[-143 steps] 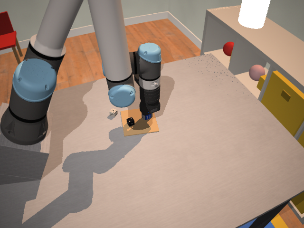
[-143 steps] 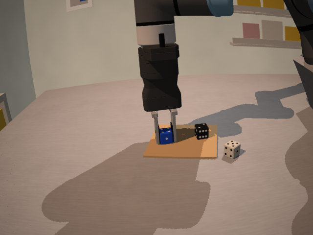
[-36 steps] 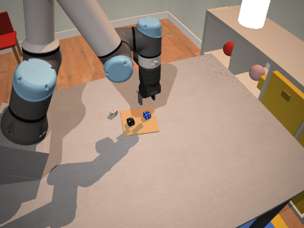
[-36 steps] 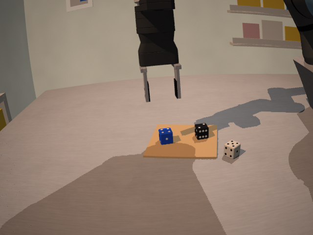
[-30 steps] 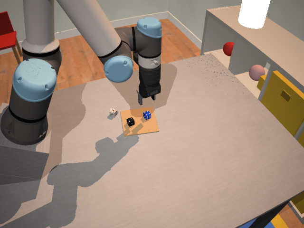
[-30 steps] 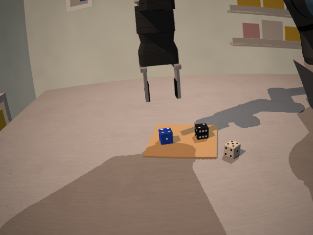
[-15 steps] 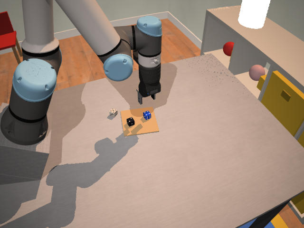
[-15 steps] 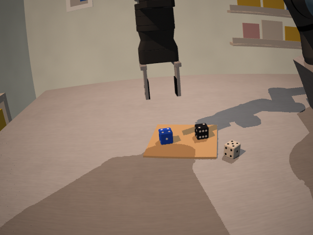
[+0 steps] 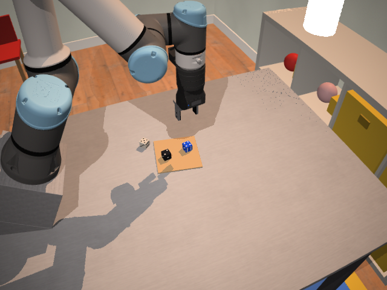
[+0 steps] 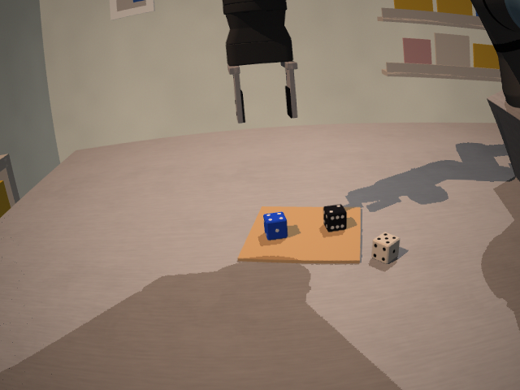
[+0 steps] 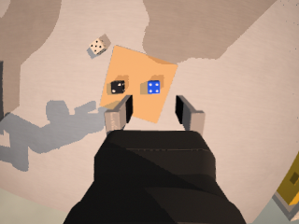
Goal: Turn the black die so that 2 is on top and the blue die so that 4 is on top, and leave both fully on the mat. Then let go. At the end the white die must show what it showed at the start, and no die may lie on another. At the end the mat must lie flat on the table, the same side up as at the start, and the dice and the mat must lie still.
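While the gripper point(image 10: 263, 114) hangs wide and empty overhead, the blue die point(image 10: 275, 225) shows four and the black die point(image 10: 335, 217) apparently two, both on the mat point(image 10: 302, 249).

Pale wood-grain table point(image 9: 250, 187) with an orange mat point(image 9: 184, 162) lying flat on it, plus a white die point(image 9: 144, 142) sitting straight on the tabletop just beside the mat's edge.
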Robot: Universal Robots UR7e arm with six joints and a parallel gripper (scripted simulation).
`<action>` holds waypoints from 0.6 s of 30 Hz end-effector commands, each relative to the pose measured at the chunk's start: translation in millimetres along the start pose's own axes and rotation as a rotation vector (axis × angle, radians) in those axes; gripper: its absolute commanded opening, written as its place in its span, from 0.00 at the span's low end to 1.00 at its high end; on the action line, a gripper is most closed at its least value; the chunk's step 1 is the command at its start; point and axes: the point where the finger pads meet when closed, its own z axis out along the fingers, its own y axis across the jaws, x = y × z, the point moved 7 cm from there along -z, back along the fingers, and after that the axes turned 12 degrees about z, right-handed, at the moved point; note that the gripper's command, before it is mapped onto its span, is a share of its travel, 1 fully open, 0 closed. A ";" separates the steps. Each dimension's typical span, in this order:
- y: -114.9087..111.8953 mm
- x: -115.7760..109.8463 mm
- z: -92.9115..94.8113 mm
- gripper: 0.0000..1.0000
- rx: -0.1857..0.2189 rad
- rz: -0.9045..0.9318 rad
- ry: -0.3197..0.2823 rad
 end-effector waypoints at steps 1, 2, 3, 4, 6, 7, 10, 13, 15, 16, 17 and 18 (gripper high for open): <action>0.1 0.0 -16.6 1.00 -0.001 0.000 0.000; 0.1 0.0 -20.0 1.00 -0.001 0.000 0.000; 0.1 0.0 -23.1 1.00 -0.001 0.000 0.000; 0.1 0.0 -25.7 1.00 -0.001 0.000 0.000; 0.1 0.0 -29.5 1.00 -0.001 0.000 0.000; 0.1 0.0 -30.7 1.00 -0.001 0.000 0.000; 0.1 0.0 -32.0 1.00 -0.001 0.000 0.000; 0.1 0.0 -32.0 1.00 -0.001 0.000 0.000; 0.1 0.0 -32.0 1.00 -0.001 0.000 0.000; 0.1 0.0 -32.0 1.00 -0.001 0.000 0.000; 0.1 0.0 -32.0 1.00 -0.001 0.000 0.000; 0.1 0.0 -32.0 1.00 -0.001 0.000 0.000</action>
